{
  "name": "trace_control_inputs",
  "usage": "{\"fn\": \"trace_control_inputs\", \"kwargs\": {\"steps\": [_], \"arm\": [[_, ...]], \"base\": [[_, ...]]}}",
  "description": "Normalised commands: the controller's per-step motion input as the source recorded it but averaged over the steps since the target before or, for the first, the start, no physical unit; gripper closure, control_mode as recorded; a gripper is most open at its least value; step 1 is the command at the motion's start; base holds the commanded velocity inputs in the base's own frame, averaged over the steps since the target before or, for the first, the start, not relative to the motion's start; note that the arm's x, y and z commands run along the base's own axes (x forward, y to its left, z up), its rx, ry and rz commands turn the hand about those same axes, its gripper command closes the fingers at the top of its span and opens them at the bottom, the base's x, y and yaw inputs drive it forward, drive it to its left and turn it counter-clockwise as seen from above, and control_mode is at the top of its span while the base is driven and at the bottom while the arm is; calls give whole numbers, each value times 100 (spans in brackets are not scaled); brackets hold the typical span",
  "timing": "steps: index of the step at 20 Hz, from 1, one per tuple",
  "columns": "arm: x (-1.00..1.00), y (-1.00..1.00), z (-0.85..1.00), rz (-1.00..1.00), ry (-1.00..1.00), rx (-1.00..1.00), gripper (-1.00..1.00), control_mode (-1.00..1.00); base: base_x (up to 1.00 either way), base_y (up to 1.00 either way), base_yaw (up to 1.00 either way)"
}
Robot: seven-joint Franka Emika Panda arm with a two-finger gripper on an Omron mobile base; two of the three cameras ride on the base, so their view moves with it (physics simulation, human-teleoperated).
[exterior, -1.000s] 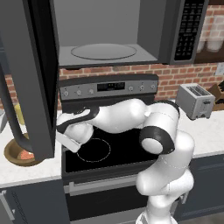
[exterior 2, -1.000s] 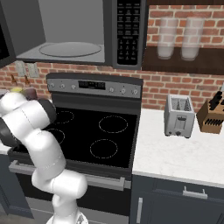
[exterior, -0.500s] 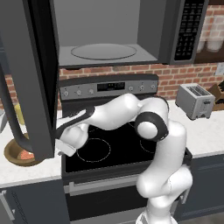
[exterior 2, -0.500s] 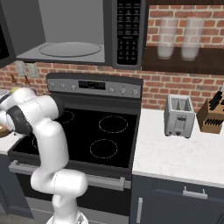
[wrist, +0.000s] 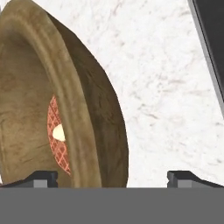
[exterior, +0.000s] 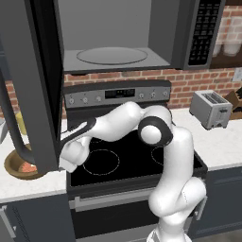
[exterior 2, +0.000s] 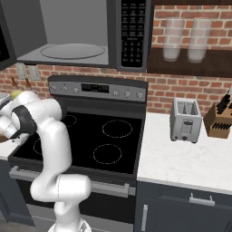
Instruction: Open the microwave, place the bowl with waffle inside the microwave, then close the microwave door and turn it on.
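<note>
Gripper, jaws wide, beside the bowl holding the waffle: straddle the near rim squarely, then close firmly.

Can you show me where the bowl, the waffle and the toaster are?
bowl (wrist: 94, 109), hand view, on its outer wooden wall.
waffle (wrist: 57, 140), hand view, on its orange grid.
toaster (exterior 2: 186, 120), right base view, on its front face.

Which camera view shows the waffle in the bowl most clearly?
The hand view: the waffle lies close up inside the bowl, its grid visible. The left base view gives a small pink patch behind the microwave door.
</note>
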Motion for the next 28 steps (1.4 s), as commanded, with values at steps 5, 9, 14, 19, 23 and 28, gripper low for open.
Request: {"fn": "trace_control_inputs", "kwargs": {"steps": [5, 9, 14, 19, 23, 28], "arm": [[4, 12, -6, 0, 0, 0, -100, -100], [0, 0, 0, 0, 0, 0, -100, -100], [0, 0, 0, 0, 0, 0, 100, -100], [0, 0, 0, 0, 0, 0, 100, -100], [0, 0, 0, 0, 0, 0, 100, -100], [-23, 0, 0, -1, -5, 0, 100, -100]], "base": [[0, 0, 0], [0, 0, 0], [0, 0, 0], [0, 0, 0], [0, 0, 0], [0, 0, 0]]}}
